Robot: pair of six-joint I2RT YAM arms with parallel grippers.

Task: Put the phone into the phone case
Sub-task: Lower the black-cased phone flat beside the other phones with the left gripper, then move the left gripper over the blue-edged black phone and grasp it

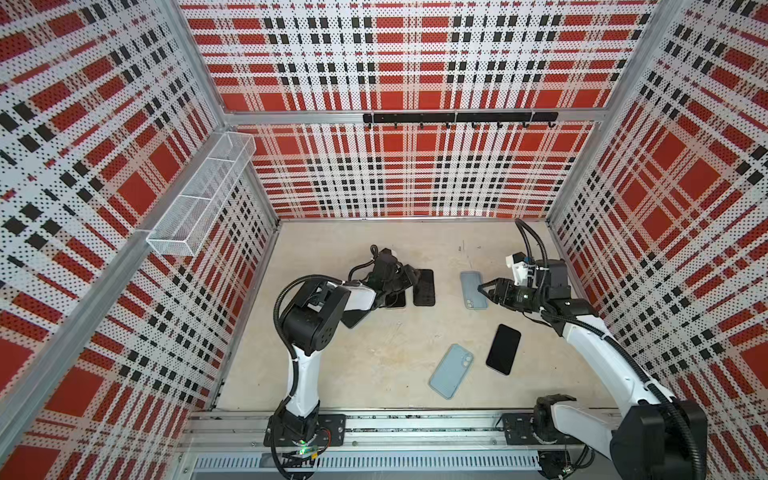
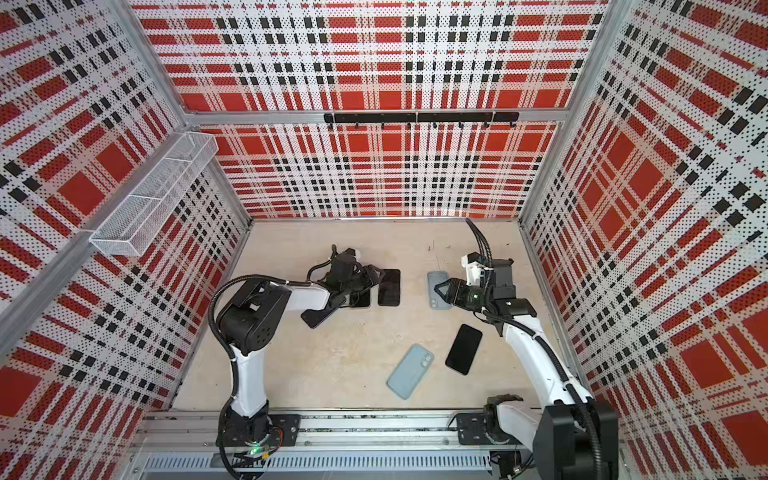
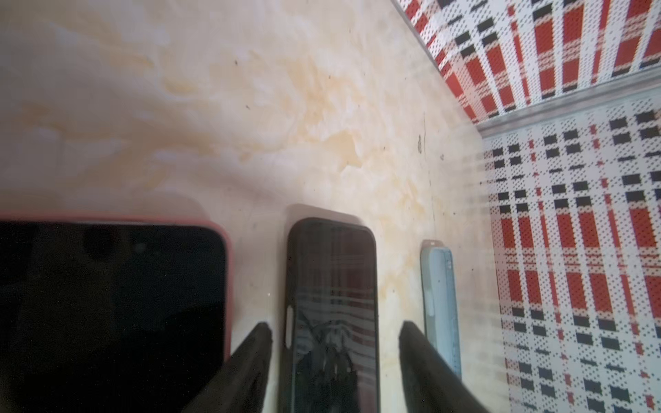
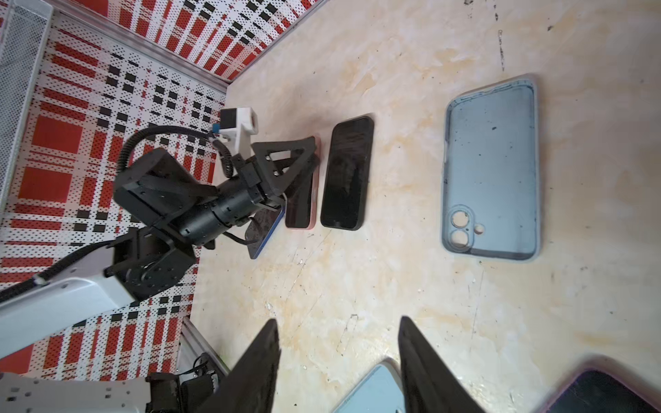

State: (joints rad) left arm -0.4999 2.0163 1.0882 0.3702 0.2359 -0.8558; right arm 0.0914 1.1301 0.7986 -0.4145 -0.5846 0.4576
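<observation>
A bare black phone [image 1: 503,349] [image 2: 464,349] lies flat on the floor at front right. An empty light-blue phone case [image 1: 473,289] [image 4: 491,168] lies hollow side up farther back. My right gripper [image 1: 482,292] [image 4: 338,320] hovers open at that case's right edge with a corner of another light-blue case showing between its fingers. My left gripper [image 1: 409,277] [image 3: 334,324] is open. Its fingers straddle a black-cased phone [image 3: 332,304] [image 1: 424,287] without touching it.
A pink-cased phone [image 3: 107,304] [image 4: 302,200] and a blue-cased phone [image 4: 266,229] lie beside the black-cased one under the left arm. A second light-blue case [image 1: 451,371] lies back up near the front. Plaid walls close in the floor; a wire basket [image 1: 199,195] hangs on the left wall.
</observation>
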